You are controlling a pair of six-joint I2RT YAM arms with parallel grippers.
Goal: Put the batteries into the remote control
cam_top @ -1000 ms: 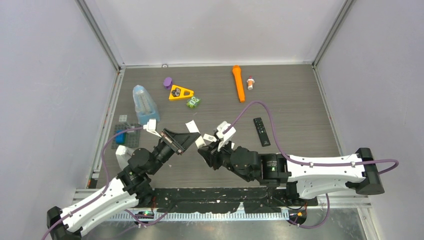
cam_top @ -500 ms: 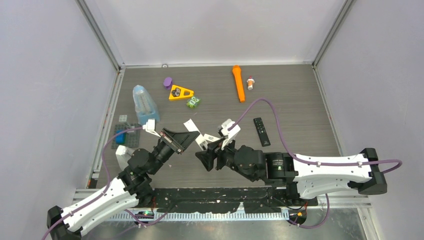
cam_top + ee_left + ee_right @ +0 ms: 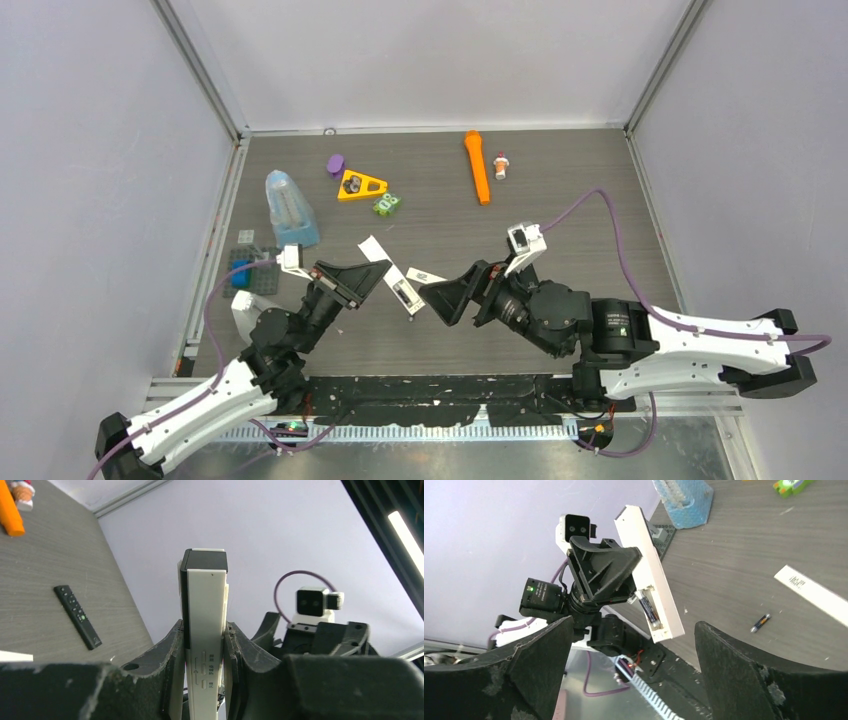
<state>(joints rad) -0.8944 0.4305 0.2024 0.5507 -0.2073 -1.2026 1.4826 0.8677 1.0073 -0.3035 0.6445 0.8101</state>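
Top: left pincer (image 3: 378, 273) pinching remote control (image 3: 403, 292) mid-body; right pincer (image 3: 435, 300) spread wide, just beside its lower end, apart. L wrist: remote upright btw fingers. R wrist: remote straight ahead of the open jaws, seated battery (image 3: 647, 608) in its bay; loose battery (image 3: 760, 622) on table (image 3: 749, 540), beyond one finger.

Overhead looks down — wrist cameras (image 3: 314, 601) face each other, sharing remote control (image 3: 205, 630).

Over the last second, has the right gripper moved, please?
Yes. The right gripper drew back rightward, opening; its wrist camera, earlier left of the orange flashlight, is now right of it.
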